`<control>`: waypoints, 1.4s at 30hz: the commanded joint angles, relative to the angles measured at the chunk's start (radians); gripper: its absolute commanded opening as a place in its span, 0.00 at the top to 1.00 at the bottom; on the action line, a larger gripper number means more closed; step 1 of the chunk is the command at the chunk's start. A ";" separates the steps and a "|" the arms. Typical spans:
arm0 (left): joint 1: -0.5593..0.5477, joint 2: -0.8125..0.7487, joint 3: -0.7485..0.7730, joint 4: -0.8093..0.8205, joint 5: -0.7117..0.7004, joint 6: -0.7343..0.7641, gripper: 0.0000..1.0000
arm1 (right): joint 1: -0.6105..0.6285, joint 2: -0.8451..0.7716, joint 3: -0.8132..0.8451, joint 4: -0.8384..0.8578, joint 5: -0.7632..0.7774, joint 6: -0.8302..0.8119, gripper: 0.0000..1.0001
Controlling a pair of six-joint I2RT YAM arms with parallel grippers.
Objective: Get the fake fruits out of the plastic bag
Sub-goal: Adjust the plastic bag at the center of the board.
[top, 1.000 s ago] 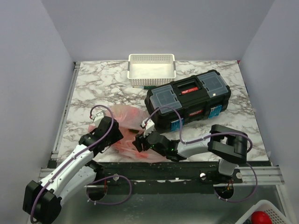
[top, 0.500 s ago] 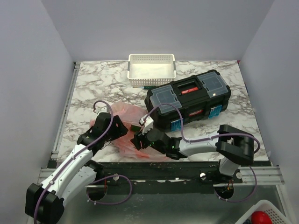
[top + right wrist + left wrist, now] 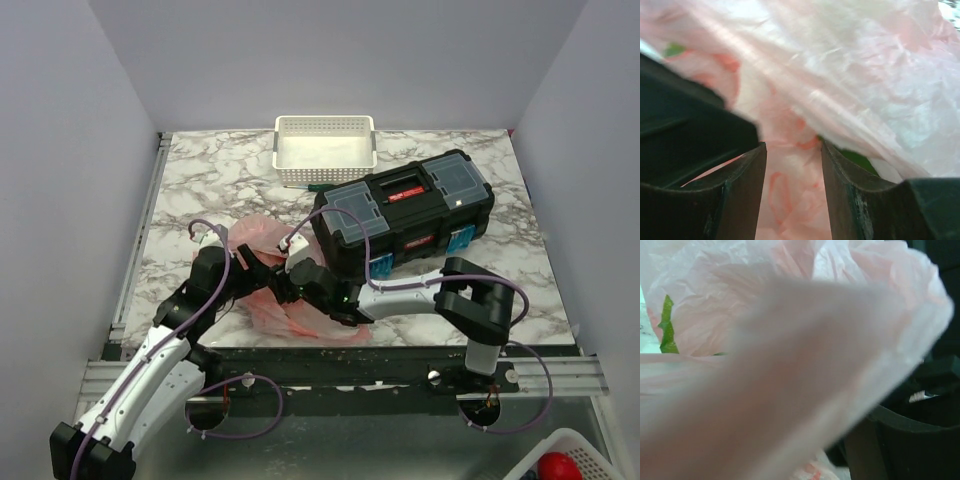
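Observation:
The pink plastic bag [image 3: 262, 238] lies crumpled on the marble table [image 3: 200, 190], just left of the toolbox. My left gripper [image 3: 256, 271] presses into it from the left. Its fingers are hidden in the left wrist view, where the plastic bag [image 3: 790, 315] fills the frame. My right gripper [image 3: 281, 286] comes in from the right; its jaws stand apart with film of the plastic bag [image 3: 865, 75] lying in the gap of the right gripper [image 3: 793, 150]. Any fake fruits in the bag are hidden. A green patch [image 3: 856, 159] shows through the film; fruit or print, I cannot tell.
A black toolbox [image 3: 400, 210] stands right beside the bag, over my right arm. A white perforated basket [image 3: 325, 140] sits at the back, with a green-handled screwdriver [image 3: 300, 186] in front of it. A dark shape [image 3: 910, 440] closes off the lower right of the left wrist view.
My left gripper has swung right and forward into the bag. The right gripper has pushed left and further in, and the bag has bunched up between them.

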State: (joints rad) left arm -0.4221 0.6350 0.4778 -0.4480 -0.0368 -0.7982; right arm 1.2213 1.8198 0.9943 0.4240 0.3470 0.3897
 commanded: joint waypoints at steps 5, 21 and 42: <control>-0.006 0.020 -0.027 -0.055 -0.059 -0.050 0.30 | -0.019 0.054 0.068 -0.084 0.137 -0.102 0.46; -0.006 0.000 -0.008 -0.108 -0.100 -0.064 0.30 | -0.021 0.249 0.153 -0.078 0.256 -0.293 0.18; -0.006 0.058 0.044 -0.132 -0.107 -0.047 0.30 | -0.030 0.238 0.101 -0.123 0.207 -0.198 0.14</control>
State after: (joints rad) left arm -0.4267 0.6903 0.4976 -0.6010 -0.1673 -0.8753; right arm 1.1957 2.0636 1.1812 0.4633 0.6922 0.0513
